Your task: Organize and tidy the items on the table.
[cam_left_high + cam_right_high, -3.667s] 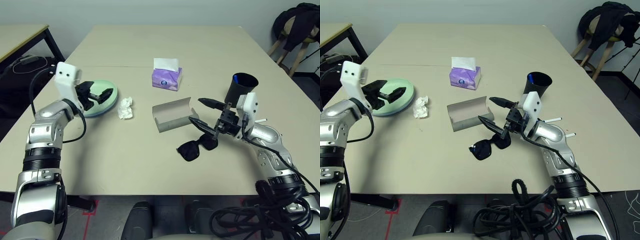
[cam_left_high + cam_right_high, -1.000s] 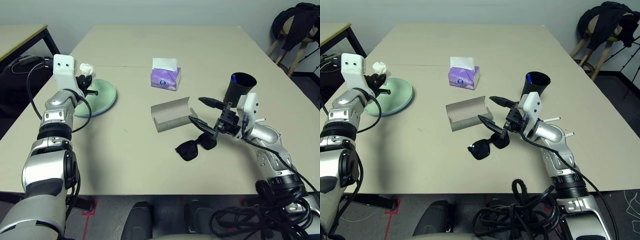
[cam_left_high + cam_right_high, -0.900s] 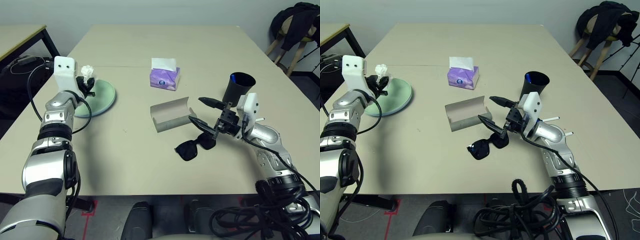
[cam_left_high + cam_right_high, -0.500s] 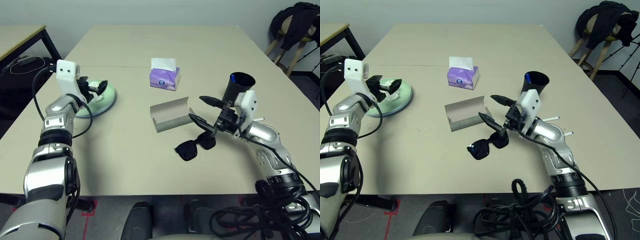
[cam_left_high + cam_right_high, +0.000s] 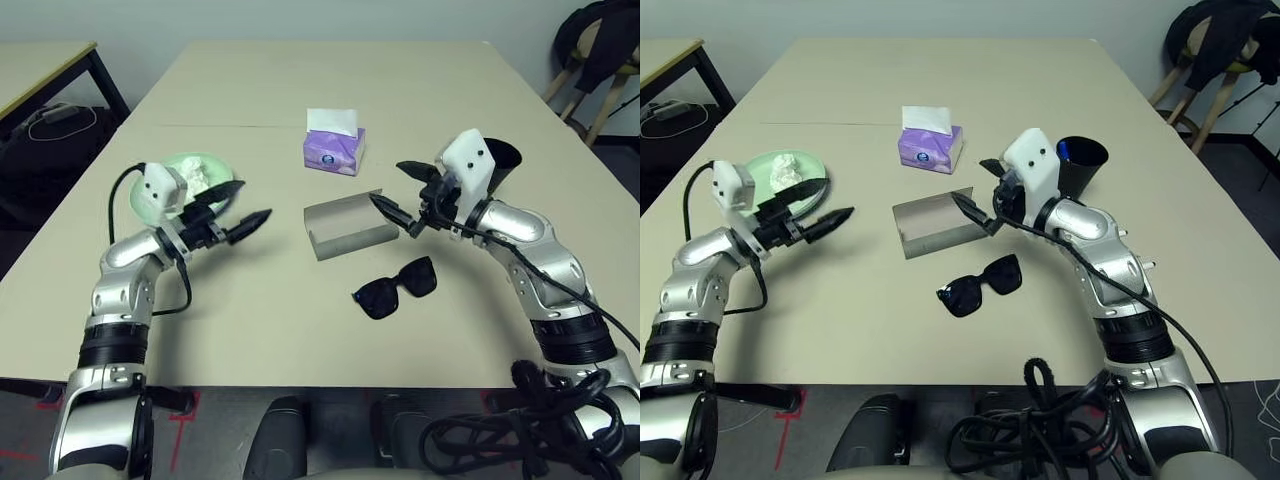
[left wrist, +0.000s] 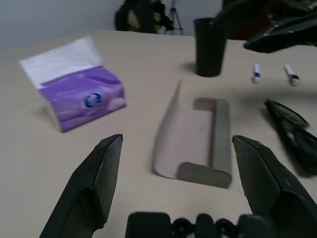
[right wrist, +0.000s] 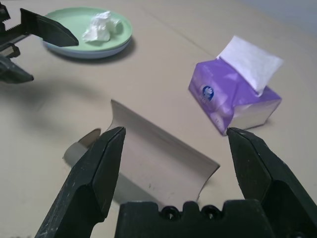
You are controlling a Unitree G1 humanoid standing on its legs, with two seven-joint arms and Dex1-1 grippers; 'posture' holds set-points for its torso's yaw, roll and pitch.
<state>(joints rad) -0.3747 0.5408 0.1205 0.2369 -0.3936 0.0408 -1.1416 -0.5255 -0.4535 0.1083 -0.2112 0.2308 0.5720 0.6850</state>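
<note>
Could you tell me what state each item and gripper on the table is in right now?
Glasses case: open, empty.
Sunglasses: on the table, outside the case.
Tissue wad: on the green plate.
Black cup: upright.
Left gripper: open, empty.
Right gripper: open, empty.

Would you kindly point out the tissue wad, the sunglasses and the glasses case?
tissue wad [image 5: 786,169], right eye view, middle of the crumple.
sunglasses [image 5: 378,297], left eye view, nearer lens.
glasses case [image 5: 345,214], left eye view, raised lid's outer face.
</note>
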